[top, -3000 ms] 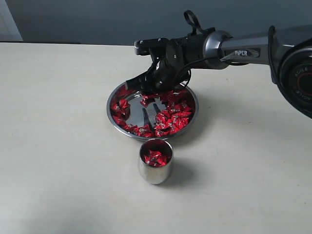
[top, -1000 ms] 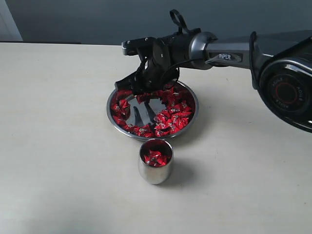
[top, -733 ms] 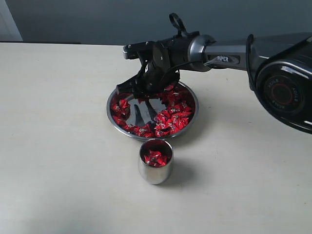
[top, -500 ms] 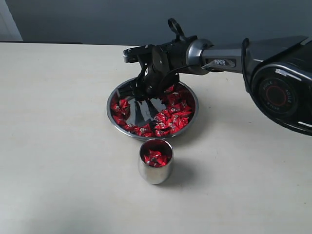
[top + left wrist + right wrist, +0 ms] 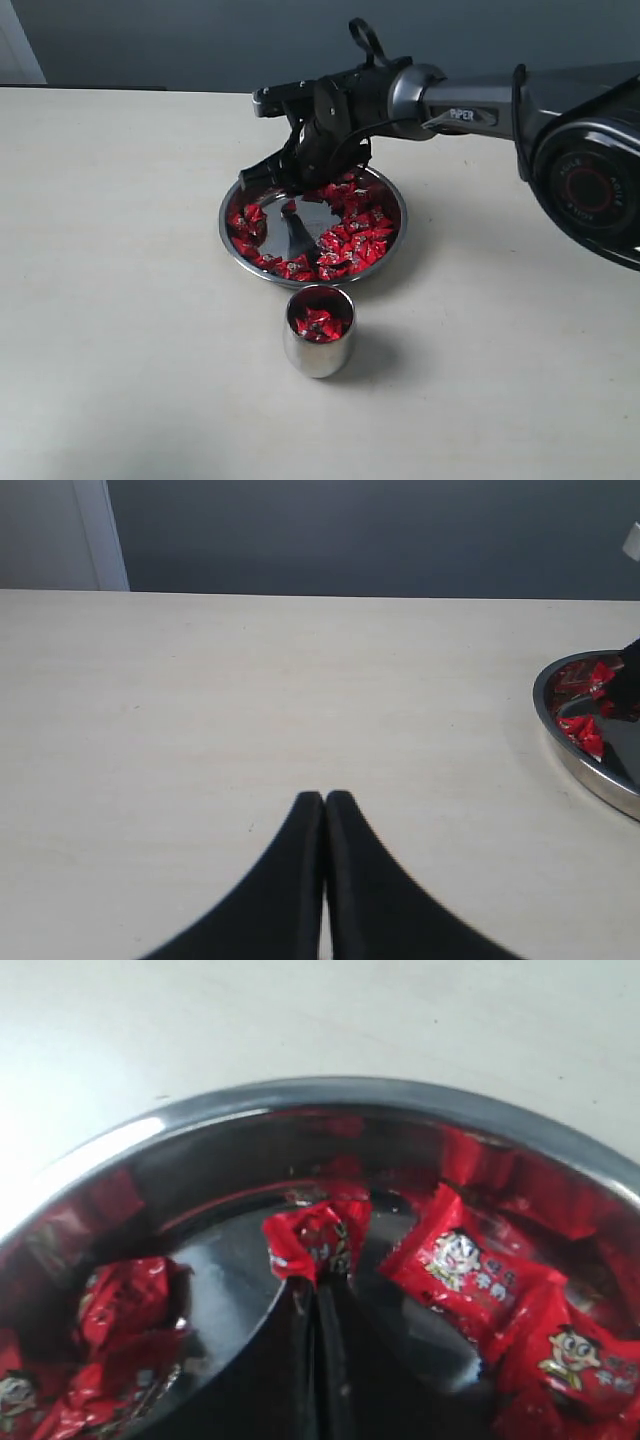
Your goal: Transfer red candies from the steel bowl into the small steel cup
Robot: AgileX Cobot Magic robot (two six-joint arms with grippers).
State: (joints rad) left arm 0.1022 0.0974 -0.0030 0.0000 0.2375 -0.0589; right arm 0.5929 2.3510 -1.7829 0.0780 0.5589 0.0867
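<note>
The steel bowl holds many red candies round a bare patch of its bottom. My right gripper reaches down over the bowl's far left part. In the right wrist view this gripper is shut on one red candy, pinched by its wrapper at the fingertips just above the bowl's floor. The small steel cup stands in front of the bowl with a few red candies inside. My left gripper is shut and empty over bare table, with the bowl's rim off to one side.
The pale table spreads wide around the bowl and cup. The right arm stretches in from the right at the back. A dark wall runs behind the table's far edge.
The right gripper shifted towards the bowl's far left, dipped low half a second ago, and has come up a little with a candy between its tips. Bowl and cup stayed put.
</note>
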